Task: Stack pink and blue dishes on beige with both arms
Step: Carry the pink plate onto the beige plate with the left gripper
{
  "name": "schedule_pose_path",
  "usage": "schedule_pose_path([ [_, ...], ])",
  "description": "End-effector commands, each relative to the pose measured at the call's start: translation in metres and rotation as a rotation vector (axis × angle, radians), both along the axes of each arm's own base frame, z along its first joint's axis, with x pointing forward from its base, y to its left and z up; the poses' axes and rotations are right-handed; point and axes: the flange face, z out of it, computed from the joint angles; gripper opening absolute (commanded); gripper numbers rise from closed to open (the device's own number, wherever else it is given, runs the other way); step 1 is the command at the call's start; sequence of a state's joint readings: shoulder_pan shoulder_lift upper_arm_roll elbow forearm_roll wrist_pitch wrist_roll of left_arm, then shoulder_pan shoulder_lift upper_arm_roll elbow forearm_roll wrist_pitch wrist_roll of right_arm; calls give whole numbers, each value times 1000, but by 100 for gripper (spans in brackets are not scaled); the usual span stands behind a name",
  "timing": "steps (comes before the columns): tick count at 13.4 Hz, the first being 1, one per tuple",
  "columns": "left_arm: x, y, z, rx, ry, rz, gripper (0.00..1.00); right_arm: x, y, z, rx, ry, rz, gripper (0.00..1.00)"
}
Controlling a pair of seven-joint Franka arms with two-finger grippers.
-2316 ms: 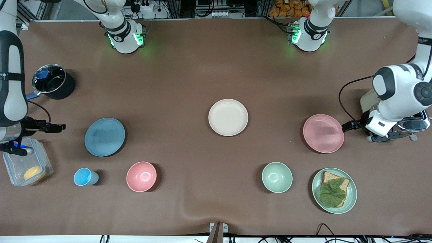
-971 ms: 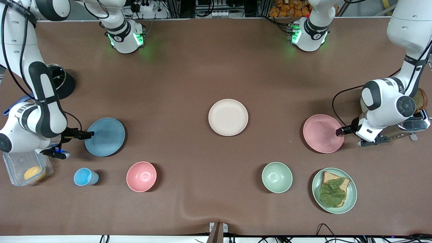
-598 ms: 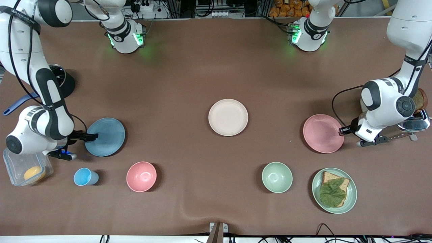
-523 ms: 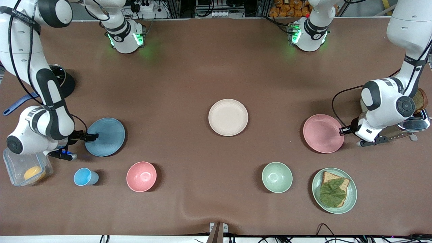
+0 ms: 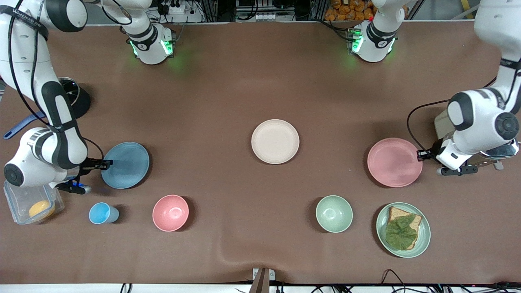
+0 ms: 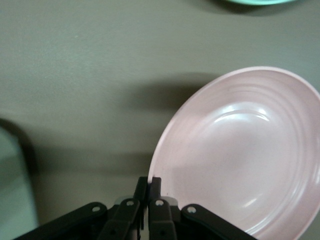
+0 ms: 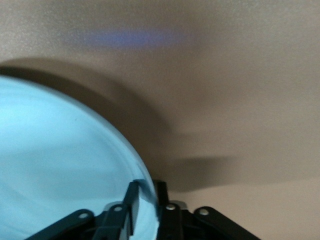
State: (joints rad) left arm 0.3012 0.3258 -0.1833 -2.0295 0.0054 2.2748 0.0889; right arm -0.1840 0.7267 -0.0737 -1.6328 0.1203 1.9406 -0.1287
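Plates: three task plates, well apart on the desk (image 5: 228,89).
Beige plate (image 5: 275,141): lay mid-desk, open room all round.
Left end effector (image 5: 422,154): pinched pink plate (image 5: 394,162) at its rim.
Right end effector (image 5: 106,163): pinched blue plate (image 5: 125,165) at its rim.

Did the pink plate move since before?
Yes. The pink plate, pinched at its rim by the left tool, has shifted toward the left arm's end of the table, away from the beige plate, which stayed put.

Brown table (image 5: 244,81) with beige plate (image 5: 275,141)
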Motion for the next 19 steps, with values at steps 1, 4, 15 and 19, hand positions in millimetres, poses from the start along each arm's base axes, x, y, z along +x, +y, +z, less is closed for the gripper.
schedule_pose_path([
  [1, -2, -73, 69, -45, 31, -122, 0, -2, 5, -5, 22, -6, 9, 0],
  [4, -9, -155, 70, -109, 52, -173, 0, -1, 3, 0, 31, -11, 25, 0],
  [15, -60, -377, -2, -166, 72, -117, 0, 7, 10, 27, 78, -37, 120, 0],
  [19, -64, -420, -25, -199, 82, -70, 0, 8, 12, 33, 89, -40, 146, 0],
])
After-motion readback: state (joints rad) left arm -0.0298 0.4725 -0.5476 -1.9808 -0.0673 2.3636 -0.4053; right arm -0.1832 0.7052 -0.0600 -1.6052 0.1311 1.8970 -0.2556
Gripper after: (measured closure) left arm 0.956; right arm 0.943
